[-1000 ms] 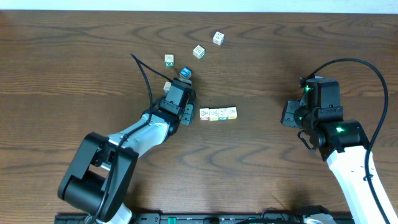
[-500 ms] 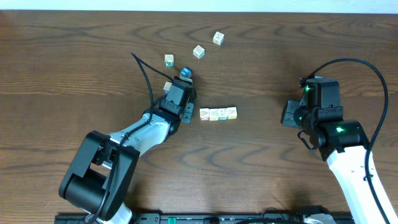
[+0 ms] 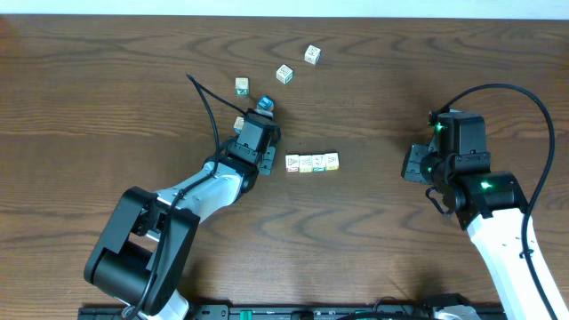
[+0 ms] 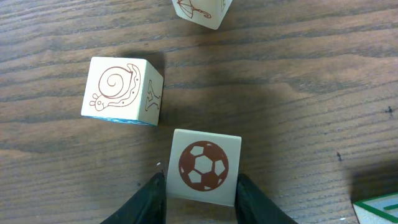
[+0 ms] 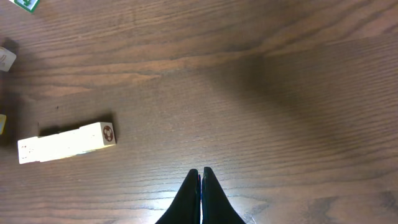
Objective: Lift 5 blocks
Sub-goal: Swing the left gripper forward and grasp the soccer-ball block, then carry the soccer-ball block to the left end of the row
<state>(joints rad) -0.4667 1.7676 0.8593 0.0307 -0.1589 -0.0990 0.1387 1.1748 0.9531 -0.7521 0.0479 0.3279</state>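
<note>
A cream block with a red football print (image 4: 204, 166) sits on the wood between the two black fingers of my left gripper (image 4: 200, 180). Both fingers are at its sides, and the gripper is closing on it. Seen from overhead, the left gripper (image 3: 255, 135) covers this block. Four more blocks form a row (image 3: 311, 162) just to its right, also seen in the right wrist view (image 5: 65, 142). Other blocks lie farther back (image 3: 242, 85) (image 3: 284, 74) (image 3: 312, 54). My right gripper (image 5: 201, 172) is shut on nothing above bare wood, far to the right (image 3: 413, 163).
A cube with a snail print and a blue lower edge (image 4: 122, 91) stands just left of and beyond the football block. Another cube (image 4: 202, 11) lies ahead of it. A blue-topped cube (image 3: 265, 105) sits close to the left gripper. A black cable (image 3: 206, 102) runs over the table.
</note>
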